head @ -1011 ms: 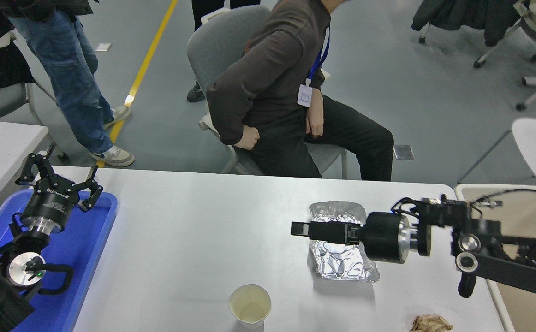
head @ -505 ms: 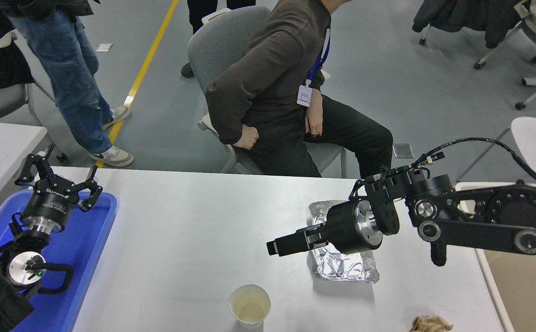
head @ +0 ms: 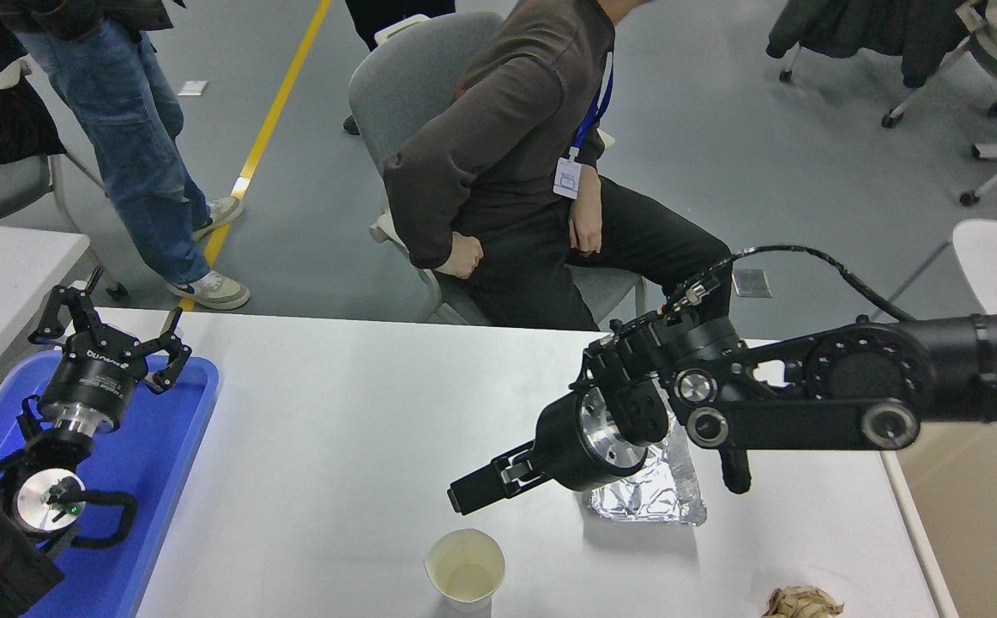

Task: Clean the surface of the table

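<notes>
Above a wide, matte white-grey bench (head: 335, 429) with rounded corners, the robot's right pincer (head: 464, 496) hangs with its black fingers open and nothing between them, tilted down toward a pale paper cup (head: 464, 570) standing upright near the front edge. That surface, the thing to be cleaned, fills the lower half of the view, and the aim of the arm suggests the cup is its next target; the fingers are already open. Behind the wrist lies a crumpled sheet of silver foil (head: 657, 498), flat on the bench and largely covered by the arm, so its full outline cannot be made out. A wad of crumpled brown paper (head: 801, 601) sits at the near right corner, cut off by the bottom of the picture. These three bits of litter appear to be what the cleaning calls for, with a beige bin (head: 970, 524) just beside the right end of the bench as a likely place for them; only a part of it shows. Parked at lower left, the left pincer (head: 108, 330) is spread wide and empty over a blue plastic tray (head: 164, 463). Beyond the far edge a person (head: 516, 172) in a dark top sits on a grey chair, head out of view. Whether the cup holds anything is hard to tell.
</notes>
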